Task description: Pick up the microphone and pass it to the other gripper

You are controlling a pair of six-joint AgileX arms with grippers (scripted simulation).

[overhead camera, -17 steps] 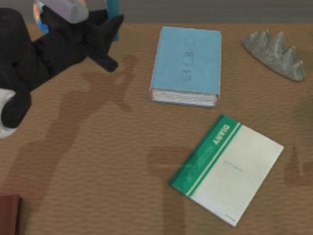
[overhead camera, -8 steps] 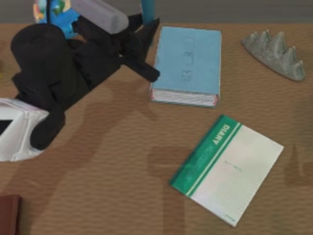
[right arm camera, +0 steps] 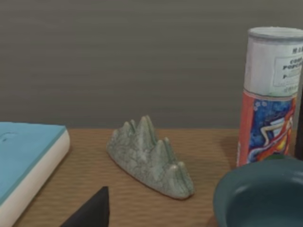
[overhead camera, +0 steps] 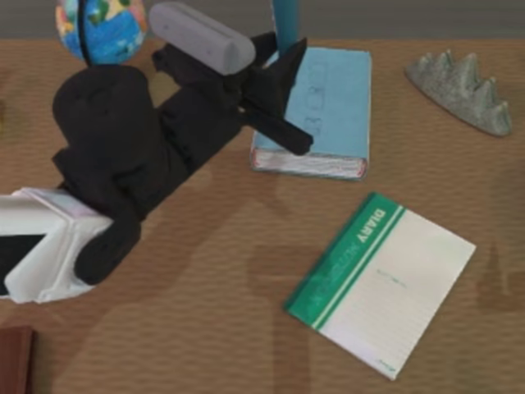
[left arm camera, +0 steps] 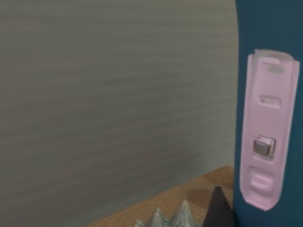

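Teal plastic, slim and stiff: the microphone (overhead camera: 286,20) held upright at the far edge over the blue book (overhead camera: 324,107), handle pinched by the left gripper (overhead camera: 283,86). Likely light and smooth, so slippery; best taken on bare handle clear of the white switch strip (left arm camera: 267,130). Right gripper barely in view, fingers impossible to judge. One microphone, two books counting the green diary (overhead camera: 381,283), one globe (overhead camera: 100,23), one stone brush rest (overhead camera: 459,89).

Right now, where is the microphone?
In the top view the microphone is at the far edge, just right of centre, held in the left gripper above the blue book.
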